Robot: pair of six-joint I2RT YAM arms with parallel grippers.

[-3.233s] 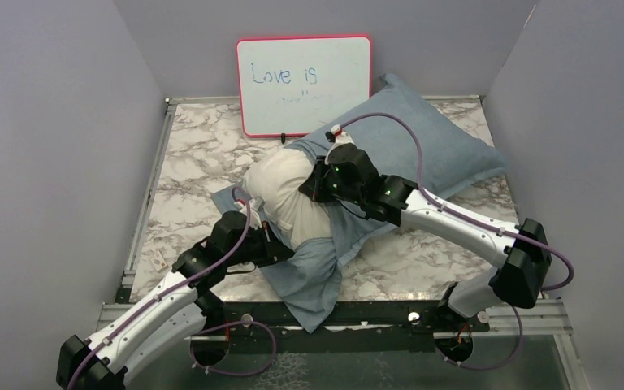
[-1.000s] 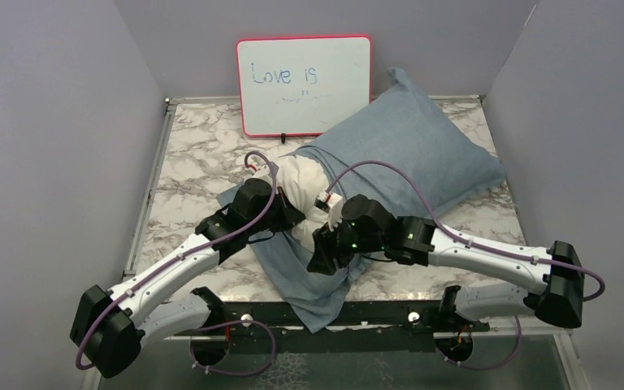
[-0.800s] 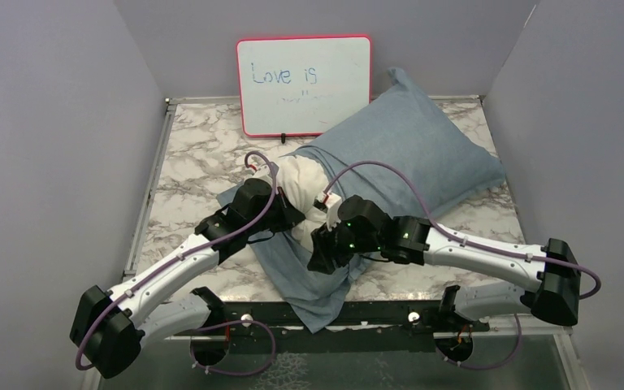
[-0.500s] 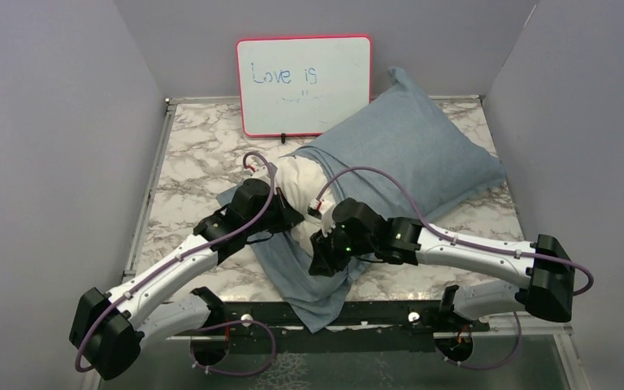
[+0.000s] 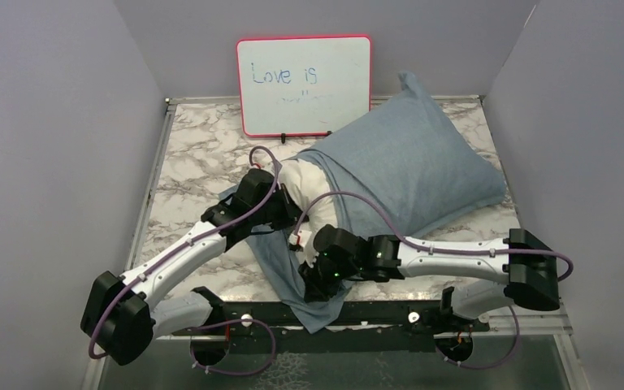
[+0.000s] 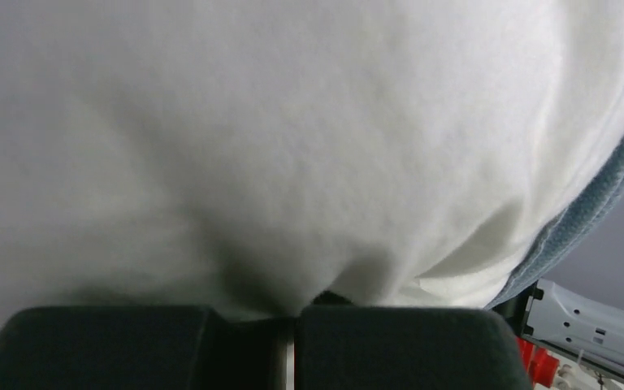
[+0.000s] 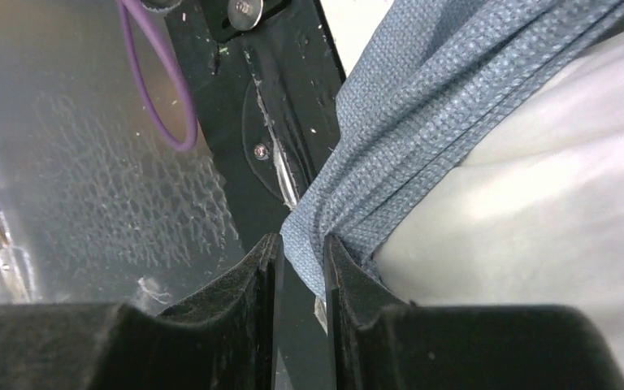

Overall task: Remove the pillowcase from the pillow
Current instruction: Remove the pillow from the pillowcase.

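- My left hand (image 5: 284, 213) has crept a little toward the far edge of the table (image 5: 199, 158) over the last second. It is clamped tight on a pinch of the white pillow (image 6: 292, 146); the left wrist view shows no gap between its fingers.
- My right hand (image 5: 315, 280) has changed most. It has slid from beside the pillow's bare end back toward the near edge and narrowed onto a bunched fold of the pillowcase (image 7: 422, 114), which now sits between its closing fingers.
- The covered bulk has swung slightly toward the far right corner, yet about as much white shows as before. I judge the cloth is about to be gripped afresh and has not yet been drawn off. Most of the pillow is still inside, lying from the table's middle out to the far right.
- With one hand anchoring the pillow and the other on the cloth, the set-up for pulling them apart looks sound to me.
- The whiteboard (image 5: 304, 84) stands at the far edge, just beside the covered part; a swing that way could knock it.
- The right arm's purple cable (image 5: 341, 194) arcs across the pillow and could snag.
- The loose cloth tail hangs over the near edge onto the black rail (image 5: 382, 311). My right hand is already there, so I have little room to pull toward me.
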